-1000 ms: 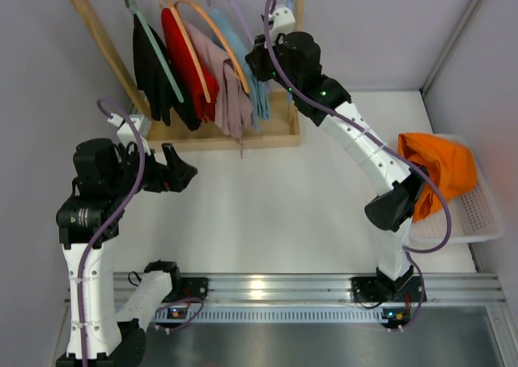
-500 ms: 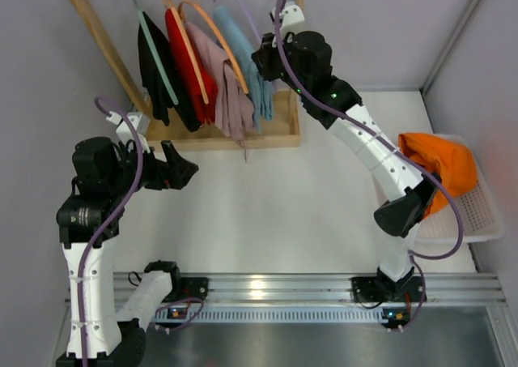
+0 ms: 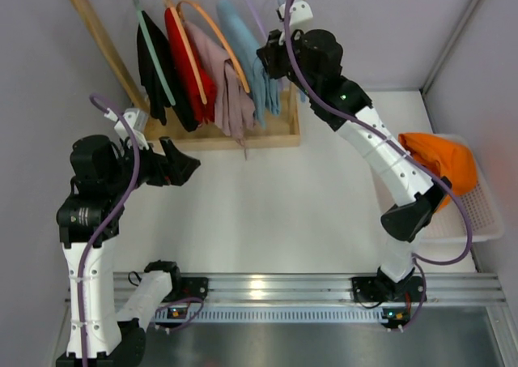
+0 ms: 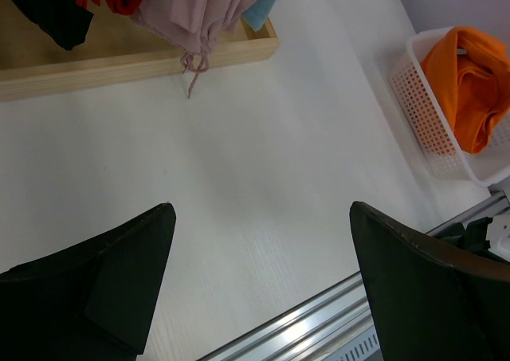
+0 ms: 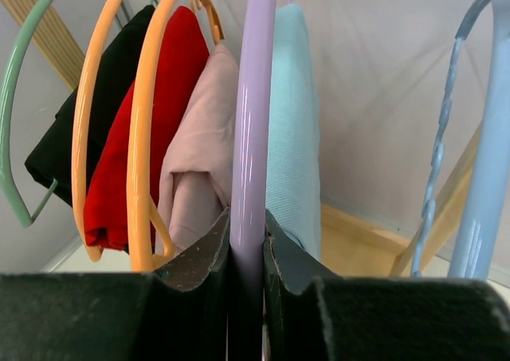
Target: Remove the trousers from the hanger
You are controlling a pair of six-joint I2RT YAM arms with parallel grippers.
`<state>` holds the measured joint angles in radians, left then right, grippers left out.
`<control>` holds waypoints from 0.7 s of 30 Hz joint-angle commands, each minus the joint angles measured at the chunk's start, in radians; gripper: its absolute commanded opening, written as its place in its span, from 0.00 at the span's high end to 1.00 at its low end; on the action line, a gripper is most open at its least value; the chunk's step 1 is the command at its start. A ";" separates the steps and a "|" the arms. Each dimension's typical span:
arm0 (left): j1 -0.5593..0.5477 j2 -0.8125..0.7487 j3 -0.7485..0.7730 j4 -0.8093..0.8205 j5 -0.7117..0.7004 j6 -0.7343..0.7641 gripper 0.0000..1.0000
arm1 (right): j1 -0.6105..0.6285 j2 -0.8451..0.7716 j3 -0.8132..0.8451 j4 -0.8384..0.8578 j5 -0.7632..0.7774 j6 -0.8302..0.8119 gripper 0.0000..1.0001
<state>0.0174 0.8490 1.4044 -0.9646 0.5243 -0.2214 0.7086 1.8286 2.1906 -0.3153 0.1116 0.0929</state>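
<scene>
The light blue trousers (image 3: pixel 251 55) hang folded over the lavender hanger (image 3: pixel 252 14) on the rack's rail. In the right wrist view the trousers (image 5: pixel 293 122) hang just right of the hanger's lavender bar (image 5: pixel 253 98). My right gripper (image 3: pixel 271 59) is at the rack's right end and is shut on that bar, with both jaws pressed against it (image 5: pixel 247 225). My left gripper (image 3: pixel 182 168) is open and empty above the bare table, in front of the rack's left part; its wrist view shows the jaws wide apart (image 4: pixel 263 217).
A wooden rack (image 3: pixel 218 136) stands at the back with black, red and dusty pink (image 3: pixel 231 91) garments on green and orange hangers. A bare pale blue hanger (image 5: pixel 486 138) hangs at the far right. A white basket (image 3: pixel 477 221) holds an orange cloth (image 3: pixel 441 164) at the right.
My right gripper has moved right and toward the back wall, still holding the lavender hanger; the trousers shifted slightly right with it. The left arm has hardly moved.
</scene>
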 commanded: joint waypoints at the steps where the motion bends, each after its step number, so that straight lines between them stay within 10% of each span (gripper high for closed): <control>1: 0.006 -0.019 0.022 0.104 0.057 -0.015 0.04 | -0.008 -0.202 -0.007 0.377 -0.009 -0.027 1.00; 21: 0.006 -0.012 -0.019 0.460 0.276 -0.329 0.07 | -0.006 -0.643 -0.440 0.216 -0.098 -0.029 1.00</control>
<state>0.0181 0.8295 1.3823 -0.6609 0.7540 -0.4572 0.7063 1.3197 1.7409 -0.3702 0.0566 0.0784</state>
